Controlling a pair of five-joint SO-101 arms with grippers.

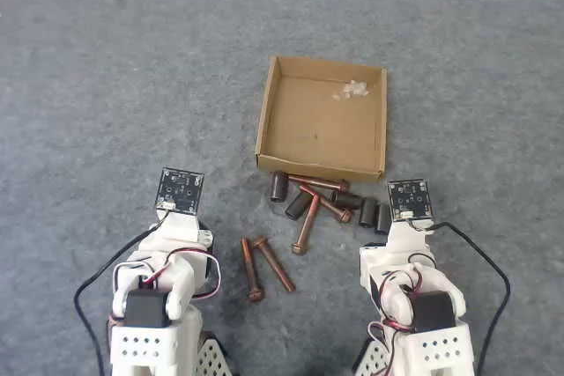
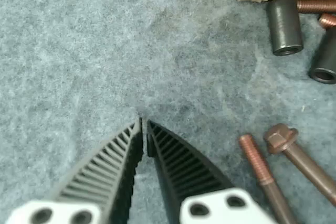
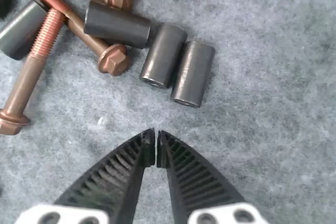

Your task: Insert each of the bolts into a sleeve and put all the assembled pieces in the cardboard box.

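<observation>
The cardboard box [image 1: 322, 121] lies open on the grey carpet, past both arms. In front of its near wall several copper bolts [image 1: 306, 224] and dark sleeves [image 1: 299, 205] lie loose in a heap. Two more bolts [image 1: 274, 263] lie side by side nearer the arms. My left gripper [image 2: 143, 125] is shut with nothing in it, over bare carpet; those two bolts [image 2: 262, 171] are beside it and two sleeves [image 2: 285, 24] lie farther off by the box corner. My right gripper [image 3: 156, 134] is shut, empty, just short of two sleeves [image 3: 178, 64] lying side by side.
A few small white scraps [image 1: 352, 90] lie in the box's far right corner. Bare carpet [image 1: 132, 112] stretches to the left of the box and to its right. The arms' cables [image 1: 489, 261] trail at the near edge.
</observation>
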